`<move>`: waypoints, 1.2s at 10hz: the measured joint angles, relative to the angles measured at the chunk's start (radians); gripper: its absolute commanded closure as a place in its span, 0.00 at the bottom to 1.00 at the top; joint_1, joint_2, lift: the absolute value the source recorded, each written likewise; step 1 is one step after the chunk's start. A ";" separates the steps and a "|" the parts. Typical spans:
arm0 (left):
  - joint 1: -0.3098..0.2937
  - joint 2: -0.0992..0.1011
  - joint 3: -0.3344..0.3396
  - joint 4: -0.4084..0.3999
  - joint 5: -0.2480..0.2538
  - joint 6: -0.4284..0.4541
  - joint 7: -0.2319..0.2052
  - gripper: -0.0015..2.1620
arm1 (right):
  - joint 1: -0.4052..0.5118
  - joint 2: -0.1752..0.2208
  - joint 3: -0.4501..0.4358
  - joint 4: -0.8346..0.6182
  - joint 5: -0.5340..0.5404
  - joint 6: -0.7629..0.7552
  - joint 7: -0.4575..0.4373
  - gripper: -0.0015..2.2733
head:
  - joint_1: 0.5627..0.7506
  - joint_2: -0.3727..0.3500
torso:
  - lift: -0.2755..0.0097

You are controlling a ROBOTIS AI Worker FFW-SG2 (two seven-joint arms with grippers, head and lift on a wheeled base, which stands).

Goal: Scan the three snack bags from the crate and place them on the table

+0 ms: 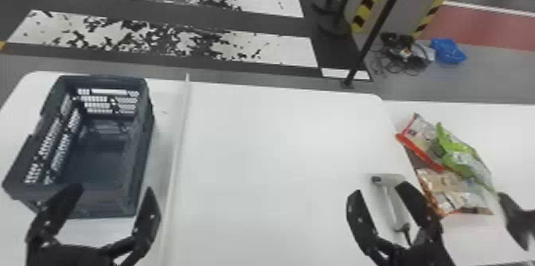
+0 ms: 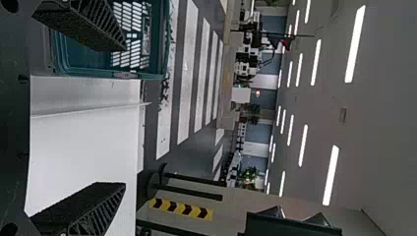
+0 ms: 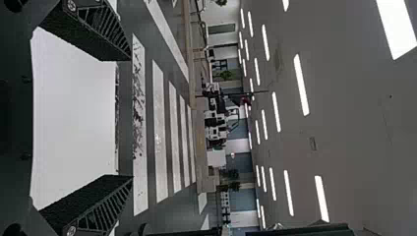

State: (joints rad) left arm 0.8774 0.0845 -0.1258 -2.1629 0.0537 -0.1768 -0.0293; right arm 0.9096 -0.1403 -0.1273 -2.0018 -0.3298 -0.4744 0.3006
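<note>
no words, numbers or brand names are legible; the print on the snack bags [image 1: 448, 189] is too blurred to read. the only readable signs are wordless: yellow-and-black warning chevrons [image 2: 182, 209] on a grey pillar [image 1: 410, 10], and broad white crossing stripes [image 1: 278, 52], partly worn, painted on the dark floor [image 1: 262, 20].

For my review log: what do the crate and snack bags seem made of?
Crate: probably rigid plastic, fairly matte, judging by the moulded-looking grid openings in its walls. Snack bags: likely thin film, glossy, going by creases and pale highlights.
</note>
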 measured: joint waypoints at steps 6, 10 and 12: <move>0.001 0.001 0.000 0.000 -0.003 -0.002 0.000 0.00 | 0.002 -0.002 0.000 0.003 -0.004 -0.015 0.002 0.03 | 0.70 0.23 | 0.84; 0.004 0.001 -0.002 0.000 -0.004 -0.002 0.000 0.00 | 0.006 -0.005 0.000 0.007 -0.008 -0.039 0.002 0.03 | 0.70 0.22 | 0.84; 0.005 0.001 -0.003 0.000 -0.005 -0.004 0.000 0.00 | 0.008 -0.005 0.000 0.011 -0.010 -0.053 0.002 0.03 | 0.70 0.22 | 0.84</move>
State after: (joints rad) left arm 0.8820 0.0859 -0.1287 -2.1629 0.0491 -0.1813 -0.0291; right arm 0.9172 -0.1458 -0.1273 -1.9903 -0.3401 -0.5274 0.3021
